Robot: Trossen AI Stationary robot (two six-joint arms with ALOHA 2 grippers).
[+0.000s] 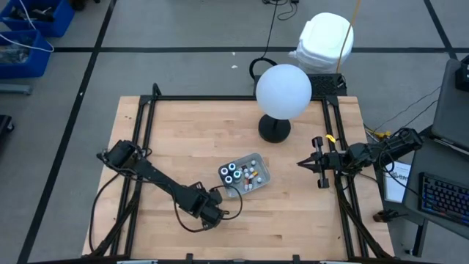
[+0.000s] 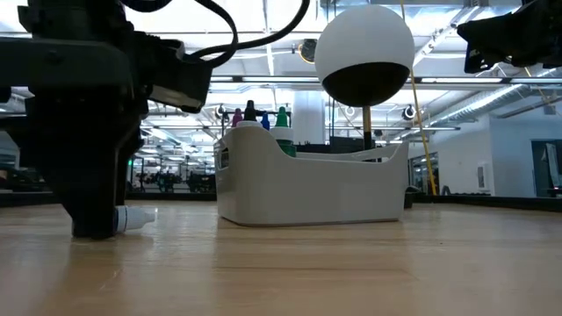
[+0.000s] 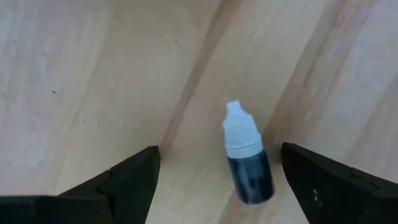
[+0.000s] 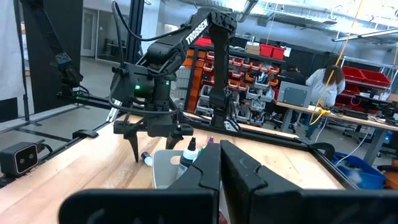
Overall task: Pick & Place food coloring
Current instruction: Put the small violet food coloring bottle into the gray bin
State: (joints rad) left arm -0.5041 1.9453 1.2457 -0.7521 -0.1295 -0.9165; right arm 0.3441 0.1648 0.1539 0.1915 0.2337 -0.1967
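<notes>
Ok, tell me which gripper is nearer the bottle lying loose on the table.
Left. The left gripper straddles the bottle, fingers open either side. The right gripper waits beyond the tray.

In the low view we see the small dark-bodied, white-capped dropper bottle point(image 2: 133, 219) half hidden behind the left pincer point(image 2: 92, 230). From above, the bottles in the pale rectangular tub point(image 1: 261, 174) can be made out. The left wrist view crops both fingers point(image 3: 118, 186).

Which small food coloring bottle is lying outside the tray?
The dark bottle with white cap, flat on the wooden table between the open left gripper's fingers; the others are in the tray.
</notes>
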